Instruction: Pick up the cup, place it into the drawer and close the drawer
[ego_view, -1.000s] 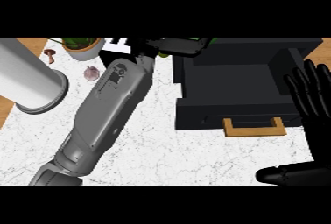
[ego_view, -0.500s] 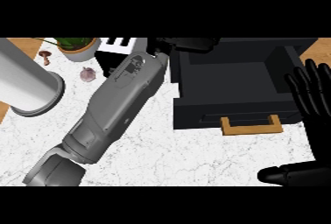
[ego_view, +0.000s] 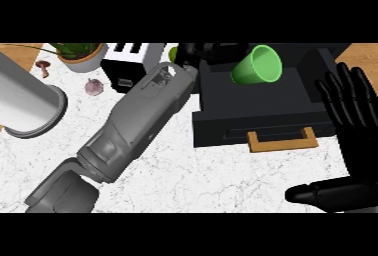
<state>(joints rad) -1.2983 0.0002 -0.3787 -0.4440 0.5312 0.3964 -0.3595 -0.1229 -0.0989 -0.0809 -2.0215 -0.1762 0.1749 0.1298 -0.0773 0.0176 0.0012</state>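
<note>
White marbled bench (ego_view: 221, 170) with wood trim at the corners carries a grey cylindrical canister (ego_view: 26, 107), a potted plant (ego_view: 80, 54) and a garlic bulb (ego_view: 94, 87) at left.

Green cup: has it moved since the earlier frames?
Yes. The green cup, out of sight earlier, now shows tilted above the open black drawer, carried toward it from the left by the left hand.

Grey cylinder (ego_view: 29, 107) at left, potted plant (ego_view: 80, 54), mushroom (ego_view: 43, 66), garlic bulb (ego_view: 94, 87), black-and-white box (ego_view: 129, 60)
</note>
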